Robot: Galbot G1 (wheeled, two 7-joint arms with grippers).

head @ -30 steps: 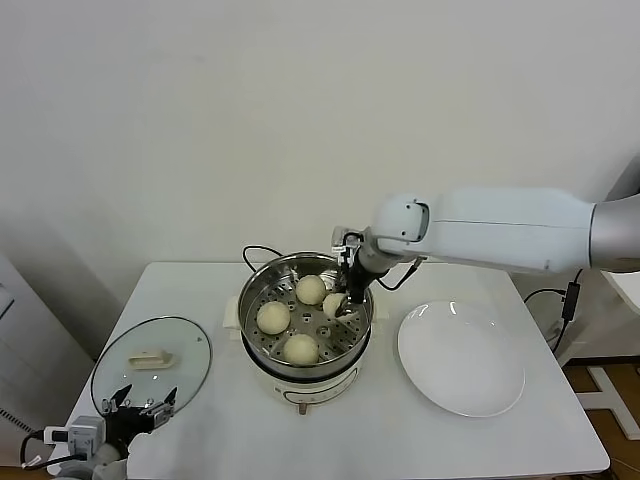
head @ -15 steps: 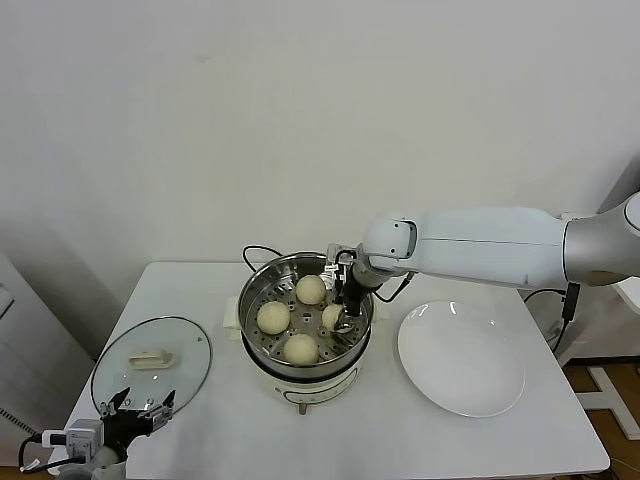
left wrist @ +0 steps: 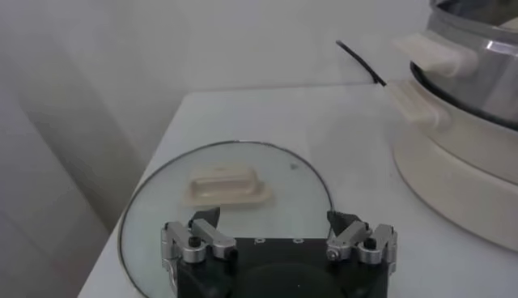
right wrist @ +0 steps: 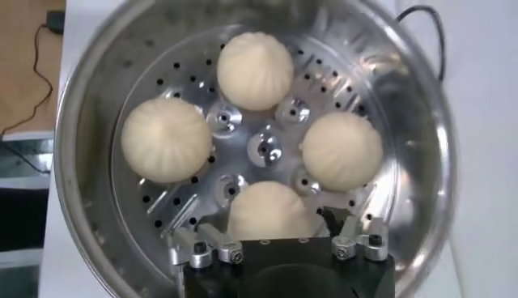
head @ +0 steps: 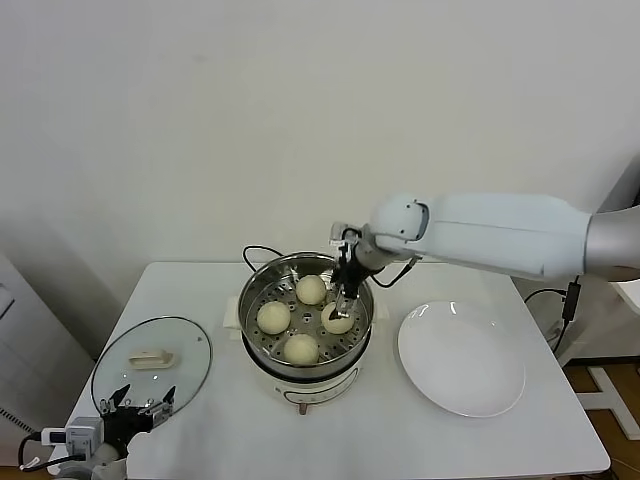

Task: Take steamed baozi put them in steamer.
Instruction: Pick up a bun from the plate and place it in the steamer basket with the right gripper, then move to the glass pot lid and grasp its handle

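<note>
Several cream-white baozi lie on the perforated tray of the steamer, among them one at the back, one at the left and one at the front. My right gripper hangs open just over the right-hand baozi, a finger on either side of it and neither touching it. My left gripper is parked open and empty at the table's front left, over the lid.
A round glass lid with a white handle lies left of the steamer. A flat white plate sits to the right. The steamer's black cord runs off behind it.
My right gripper has opened and let go of the baozi, which now rests on the tray. The left arm has not moved.
</note>
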